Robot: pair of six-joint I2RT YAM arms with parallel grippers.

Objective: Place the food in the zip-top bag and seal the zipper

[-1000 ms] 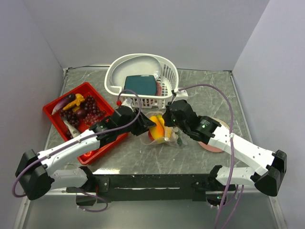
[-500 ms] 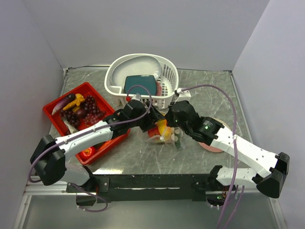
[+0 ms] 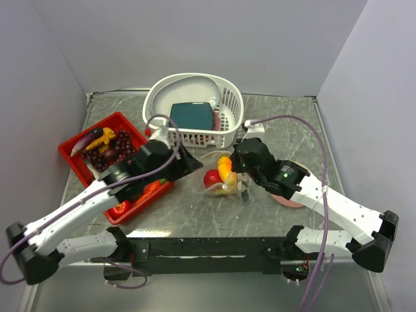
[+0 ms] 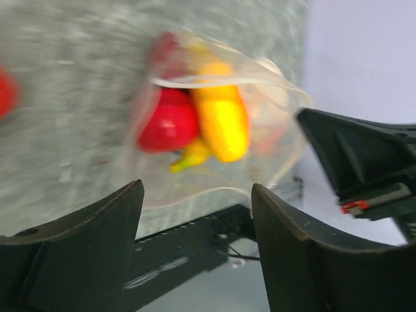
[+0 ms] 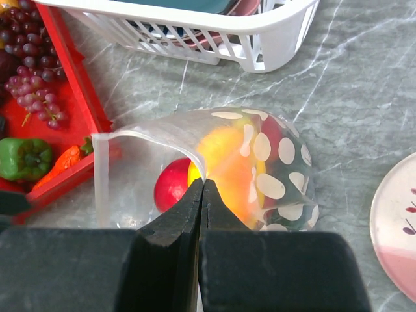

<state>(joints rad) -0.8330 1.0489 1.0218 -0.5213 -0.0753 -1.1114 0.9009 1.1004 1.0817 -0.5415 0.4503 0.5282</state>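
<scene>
Fingers [image 5: 172, 224] pinch the zip-top bag [image 5: 279, 153] at its rim.

Motion blur smears the left wrist view: the food [image 4: 221, 120] in the zip-top bag [image 4: 273, 146] reads only as red and yellow blobs, and a red shape [image 4: 5, 91] is cut off at the left edge. In the right wrist view the right gripper [image 5: 203, 188] hides the bag's near edge behind its closed jaws; the plate [image 5: 398, 227] and basket [image 5: 214, 25] run out of frame
</scene>
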